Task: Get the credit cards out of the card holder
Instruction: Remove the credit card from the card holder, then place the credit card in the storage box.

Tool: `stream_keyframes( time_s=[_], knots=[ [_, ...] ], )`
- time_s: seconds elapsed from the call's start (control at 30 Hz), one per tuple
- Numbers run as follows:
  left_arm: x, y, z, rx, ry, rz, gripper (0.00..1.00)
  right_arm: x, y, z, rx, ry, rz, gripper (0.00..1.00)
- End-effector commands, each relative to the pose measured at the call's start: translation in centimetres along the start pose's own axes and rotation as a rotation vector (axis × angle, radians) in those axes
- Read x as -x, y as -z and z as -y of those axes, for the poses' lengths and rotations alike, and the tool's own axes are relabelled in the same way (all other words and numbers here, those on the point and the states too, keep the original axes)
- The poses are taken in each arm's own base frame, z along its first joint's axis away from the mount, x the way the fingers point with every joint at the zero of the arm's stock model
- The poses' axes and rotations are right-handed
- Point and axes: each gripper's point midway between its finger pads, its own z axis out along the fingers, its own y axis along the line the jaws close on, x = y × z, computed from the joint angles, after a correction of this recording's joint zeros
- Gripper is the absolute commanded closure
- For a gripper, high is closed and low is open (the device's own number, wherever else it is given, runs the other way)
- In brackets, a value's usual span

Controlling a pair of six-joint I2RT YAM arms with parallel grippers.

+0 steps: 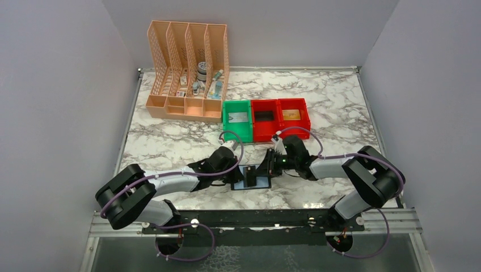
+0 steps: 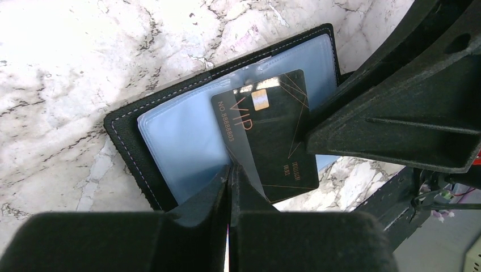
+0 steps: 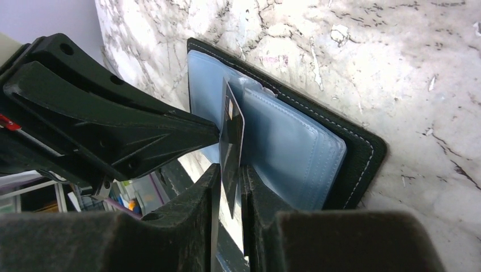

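The black card holder (image 1: 253, 177) lies open near the table's front edge, grey-blue sleeves up; it also shows in the left wrist view (image 2: 127, 141) and the right wrist view (image 3: 363, 153). A black "VIP" card (image 2: 278, 136) is fully out of the sleeves, standing edge-on in the right wrist view (image 3: 231, 133). My left gripper (image 1: 237, 177) (image 2: 231, 167) is shut on the black card's edge. My right gripper (image 1: 265, 170) (image 3: 231, 165) has the card between its fingers, a narrow gap with light showing beside the card.
A green bin (image 1: 237, 119) and two red bins (image 1: 265, 118) (image 1: 295, 115) stand in a row behind the arms; the green one holds a pale card and the right red one a tan card. A peach lattice organizer (image 1: 187, 71) stands at the back left.
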Motion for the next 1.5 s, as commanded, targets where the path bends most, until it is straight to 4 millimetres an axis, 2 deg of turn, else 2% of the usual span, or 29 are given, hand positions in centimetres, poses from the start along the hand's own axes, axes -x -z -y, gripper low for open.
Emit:
stream_keyframes(
  time_s=[0.0,0.2,0.3,0.5,0.63,0.8,0.93,1.1,1.27,1.37,1.47],
  knots=[
    [-0.3,0.1,-1.3,0.065,-0.026,-0.005,0.97,0.3,-0.4,-0.9,0.053,-0.019,0.001,0.8],
    [-0.2,0.2,-1.4,0.071,-0.026,-0.001,0.98,-0.7,-0.7,-1.4,0.12,-0.03,-0.053,0.8],
    [-0.2,0.3,-1.5,0.077,-0.019,0.006,0.98,-0.6,-0.9,-1.0,0.105,-0.032,-0.048,0.8],
    [0.2,0.6,-1.6,0.083,-0.012,0.027,0.98,0.1,-0.6,-0.1,0.027,0.012,-0.004,0.98],
    [0.4,0.9,-1.6,0.081,-0.006,0.045,0.94,1.0,0.6,0.7,-0.059,0.071,0.064,0.99],
    [1.4,1.5,-0.5,0.036,-0.005,0.091,0.82,1.0,1.4,0.4,-0.059,0.128,0.068,0.99],
    [1.9,2.0,0.1,0.005,-0.002,0.115,0.77,0.4,1.5,-0.2,-0.012,0.151,0.05,0.99],
    [2.6,3.1,0.9,-0.023,-0.009,0.146,0.66,0.9,2.0,-1.5,0.039,0.217,0.079,0.99],
    [3.2,4.4,-0.1,0.033,-0.017,0.18,0.54,2.4,3.2,-2.1,0.025,0.318,0.172,0.99],
    [3.4,5.1,-0.7,0.061,-0.02,0.196,0.5,3.9,4.7,-3.0,0.015,0.388,0.287,0.99],
    [3.8,5.8,-1.2,0.092,-0.03,0.214,0.39,5.5,6.3,-3.6,-0.011,0.464,0.401,0.99]
  ],
)
